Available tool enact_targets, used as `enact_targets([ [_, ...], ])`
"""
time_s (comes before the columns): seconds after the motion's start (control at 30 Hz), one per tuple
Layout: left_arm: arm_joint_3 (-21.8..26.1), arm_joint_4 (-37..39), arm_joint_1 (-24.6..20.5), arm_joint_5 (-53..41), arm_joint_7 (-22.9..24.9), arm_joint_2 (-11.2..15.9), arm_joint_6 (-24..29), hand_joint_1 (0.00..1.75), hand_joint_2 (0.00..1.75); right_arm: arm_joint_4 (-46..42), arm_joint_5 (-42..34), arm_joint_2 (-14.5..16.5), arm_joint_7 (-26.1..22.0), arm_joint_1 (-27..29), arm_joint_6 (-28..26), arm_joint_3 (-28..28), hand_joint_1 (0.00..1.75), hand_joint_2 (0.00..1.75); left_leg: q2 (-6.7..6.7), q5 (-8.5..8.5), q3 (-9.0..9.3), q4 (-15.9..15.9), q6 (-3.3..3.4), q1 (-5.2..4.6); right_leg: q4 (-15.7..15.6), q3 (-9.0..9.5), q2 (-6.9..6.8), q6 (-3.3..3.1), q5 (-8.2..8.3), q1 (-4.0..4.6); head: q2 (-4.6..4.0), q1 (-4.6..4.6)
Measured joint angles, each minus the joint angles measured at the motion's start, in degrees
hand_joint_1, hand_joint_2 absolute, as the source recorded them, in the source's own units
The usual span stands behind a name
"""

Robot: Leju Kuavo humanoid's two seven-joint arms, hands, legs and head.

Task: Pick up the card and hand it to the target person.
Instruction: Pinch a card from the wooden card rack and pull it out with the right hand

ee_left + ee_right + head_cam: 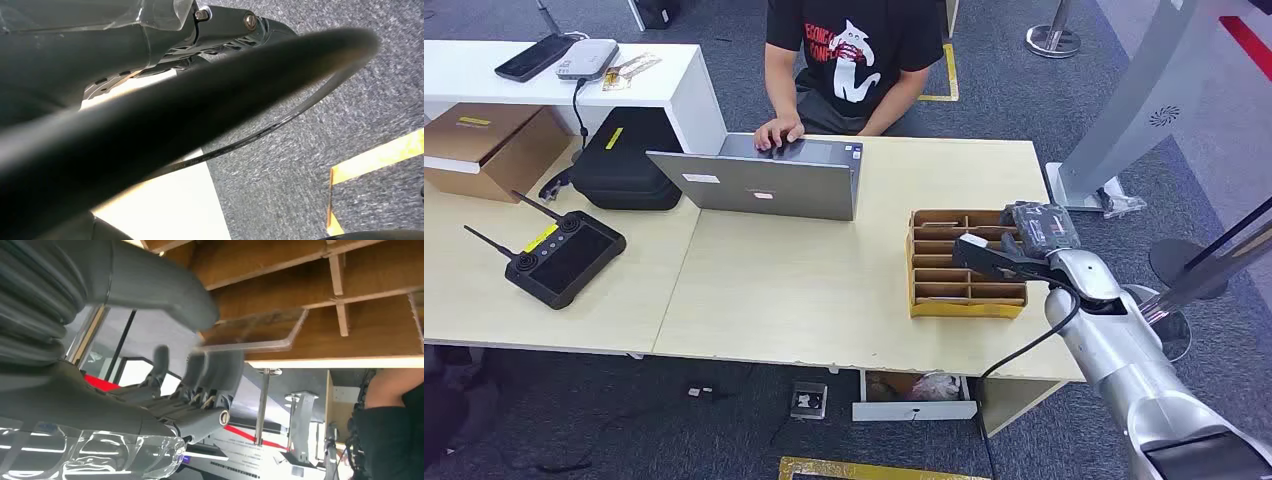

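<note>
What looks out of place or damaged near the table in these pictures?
Under the table, at its front edge, a white drawer hangs open and sits slightly askew, with crumpled things inside. A small device and cables lie on the carpet beside it. On the table nothing looks spilled.

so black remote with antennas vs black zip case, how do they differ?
The remote lies flat on the near tabletop with two thin antennas sticking out; the case is bulkier, rounded, with no antennas. The remote carries a yellow strip along its top edge, the case a small yellow tag on its lid. Both are black, left of the laptop.
</note>
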Motion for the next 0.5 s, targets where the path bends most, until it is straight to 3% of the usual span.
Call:
enact_targets([
  [0.37,0.00,0.00,0.00,0.29,-0.05,0.07,-0.34,0.00,1.75,-1.04,-1.14,0.00,-0.33,1.12,-1.93,-0.01,1.50,1.75,0.01,0.00,0.01,0.00,0.00,0.00,-0.01,-0.01,0.02,0.00,0.00,0.00,-0.01,0.02],
  [0.5,0.00,0.00,0.00,0.39,0.07,0.08,-0.52,0.00,1.75,-1.56,-1.42,-0.03,-0.49,1.58,-2.07,-0.01,1.67,1.75,0.02,0.00,0.01,0.00,0.00,0.00,0.00,-0.01,0.02,0.00,0.00,0.00,-0.01,0.01],
])
